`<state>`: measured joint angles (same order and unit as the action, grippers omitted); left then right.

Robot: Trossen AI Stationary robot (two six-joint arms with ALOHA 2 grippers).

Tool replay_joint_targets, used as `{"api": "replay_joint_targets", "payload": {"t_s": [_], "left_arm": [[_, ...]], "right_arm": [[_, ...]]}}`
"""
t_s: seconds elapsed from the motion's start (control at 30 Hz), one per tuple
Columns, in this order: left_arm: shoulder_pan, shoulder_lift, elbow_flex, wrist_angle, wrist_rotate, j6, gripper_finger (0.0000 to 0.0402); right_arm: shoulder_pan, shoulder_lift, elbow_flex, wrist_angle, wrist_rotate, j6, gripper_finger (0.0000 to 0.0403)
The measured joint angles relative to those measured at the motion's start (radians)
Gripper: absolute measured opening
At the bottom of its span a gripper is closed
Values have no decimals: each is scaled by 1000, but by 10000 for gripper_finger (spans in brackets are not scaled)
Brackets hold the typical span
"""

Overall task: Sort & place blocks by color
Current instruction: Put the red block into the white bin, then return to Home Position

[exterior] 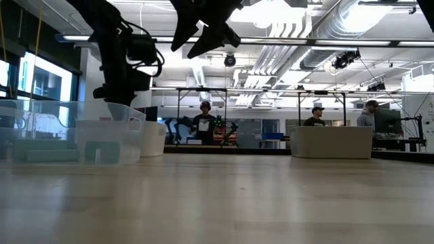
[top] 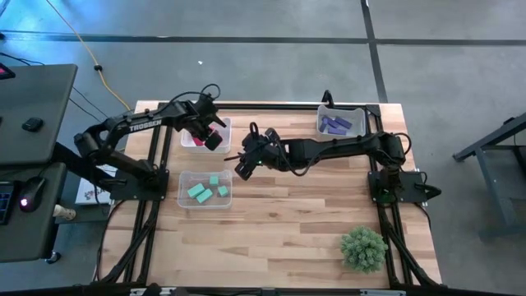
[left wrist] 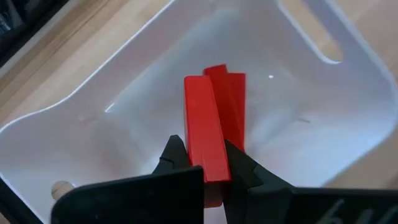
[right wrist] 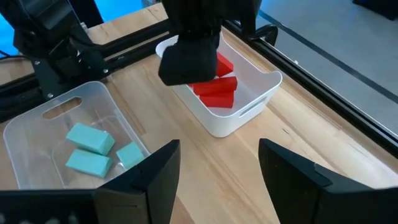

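A: What colour is the bar (left wrist: 204,134) in the left claw (left wrist: 208,167)?
B: Red, like the blocks (right wrist: 214,90) under it in the white bin (right wrist: 249,102).
A: And the other bins?
B: The clear bin (top: 185,179) holds teal blocks (top: 197,192); the far bin (top: 322,113) holds purple blocks (top: 335,125).
A: The rest?
B: Pale striped-wood bench (top: 279,230), black arms, spiky green ball (top: 363,248), yellow cable (top: 82,45) on the grey floor.

Left tool (left wrist: 208,165) clamped; right tool (right wrist: 217,163) half open, hovering mid-table.
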<state>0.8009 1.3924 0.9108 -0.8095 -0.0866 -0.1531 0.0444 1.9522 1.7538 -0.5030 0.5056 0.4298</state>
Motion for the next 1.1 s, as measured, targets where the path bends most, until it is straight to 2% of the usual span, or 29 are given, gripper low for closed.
{"api": "replay_joint_targets", "payload": {"t_s": [0.33,0.5,0.7,0.83,0.93,1.1], "left_arm": [[-1,37,0,0,-33,29,6],[-1,37,0,0,-33,113,34],[-1,37,14,-2,-30,101,72],[-5,12,50,-2,-29,130,81],[-12,-31,85,-1,-8,130,80],[-33,-131,122,35,102,121,80]], "right_arm": [[2,0,0,0,-2,19,206],[2,0,0,0,-2,18,206],[2,0,0,0,-4,15,206],[2,0,0,0,-4,-13,206],[1,-3,0,-1,-4,-45,206],[-16,-30,1,-13,-37,-99,206]]}}
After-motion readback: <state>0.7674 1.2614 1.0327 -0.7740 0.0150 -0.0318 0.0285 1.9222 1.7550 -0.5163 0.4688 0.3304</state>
